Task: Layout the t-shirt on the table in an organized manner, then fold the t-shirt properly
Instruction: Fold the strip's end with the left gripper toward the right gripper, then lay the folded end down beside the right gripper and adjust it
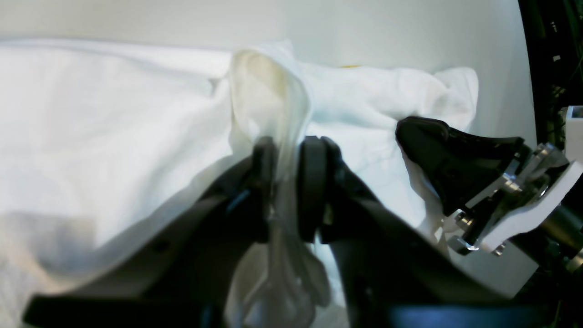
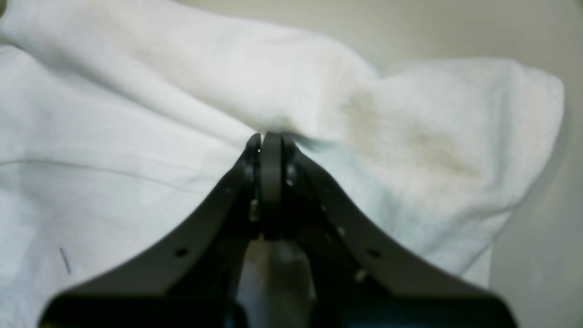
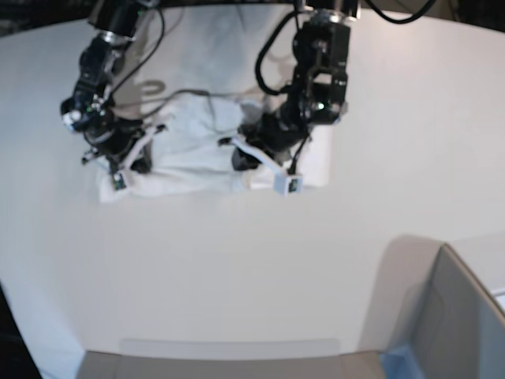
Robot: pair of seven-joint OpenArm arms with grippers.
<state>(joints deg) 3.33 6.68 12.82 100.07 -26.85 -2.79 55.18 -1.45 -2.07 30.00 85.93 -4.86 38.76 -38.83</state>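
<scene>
Base view: the t-shirt [image 3: 193, 150] lies bunched on the white desk [image 3: 237, 260] toward the 11 o'clock part of the surface, well apart from the near edge. It forms a low, crumpled band running from 9 to 3 o'clock, with one flat white panel extending at its 3 o'clock end. No lettering can be made out on the cloth at this size.

The right gripper [image 3: 126, 162] sits at the 9 o'clock end of the garment, low and touching the fabric. In the right wrist view its jaws are pressed fully together at the tips, with a fold of the t-shirt [image 2: 291, 86] drawn up against them; cloth is pinched between the pads, so this gripper [image 2: 271, 141] has hold of the shirt.

The left gripper [image 3: 246, 154] comes down on the 3 o'clock part of the garment, at about 3 o'clock from the other arm. In the left wrist view its jaws stand a narrow gap apart, and a ridge of the t-shirt [image 1: 114, 118] rises between the pads [image 1: 312, 182] and hangs down through the gap. Whether the pads of this gripper [image 1: 287, 182] are pressing the cloth or merely flank it cannot be told.

A grey box corner [image 3: 450, 316] stands at 5 o'clock on the desk, well apart from the shirt.
</scene>
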